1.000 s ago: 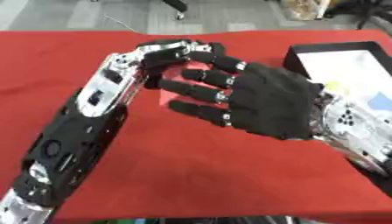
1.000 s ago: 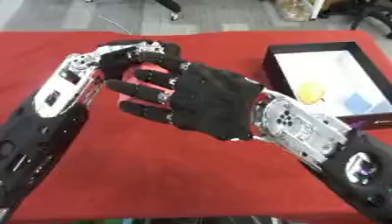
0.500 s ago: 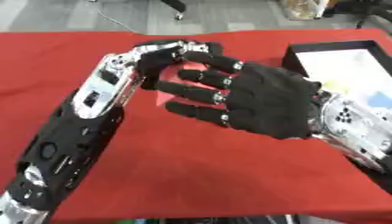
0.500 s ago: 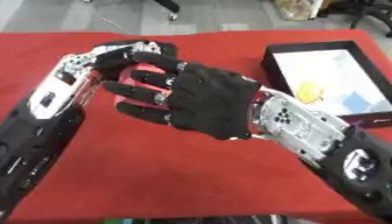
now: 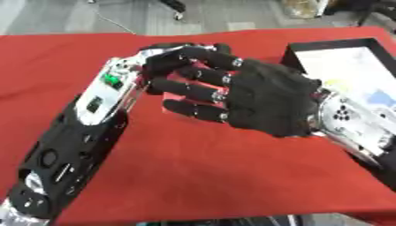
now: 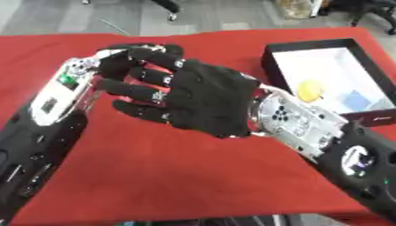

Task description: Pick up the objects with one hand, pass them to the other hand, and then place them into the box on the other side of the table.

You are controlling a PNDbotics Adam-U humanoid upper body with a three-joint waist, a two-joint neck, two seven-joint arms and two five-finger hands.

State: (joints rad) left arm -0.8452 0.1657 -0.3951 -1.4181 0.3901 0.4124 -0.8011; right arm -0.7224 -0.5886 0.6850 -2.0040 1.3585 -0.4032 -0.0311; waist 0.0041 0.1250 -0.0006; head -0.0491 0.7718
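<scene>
Table [image 5: 193, 176], covered in red cloth, carries the whole scene. Box [image 6: 287, 47], black-walled with a white floor, stands at the table's far right corner; inside it lie a yellow rounded item [image 6: 309, 89] and a pale blue flat item [image 6: 357, 99]. Right hand [image 6: 203, 102] reaches across to the table's middle, back of the hand upward, fingers spread and only slightly bent, covering the left hand [image 5: 164, 55], whose curled fingertips show just beyond it. The object being passed is partly hidden between the two hands; which hand holds it cannot be told.

Judgement: being partly concealed by the hands, the object is small and probably light; its stiffness and surface are unknown, so the receiving fingers should close round its middle before the other hand lets go. No brand, label or writing is readable anywhere.
</scene>
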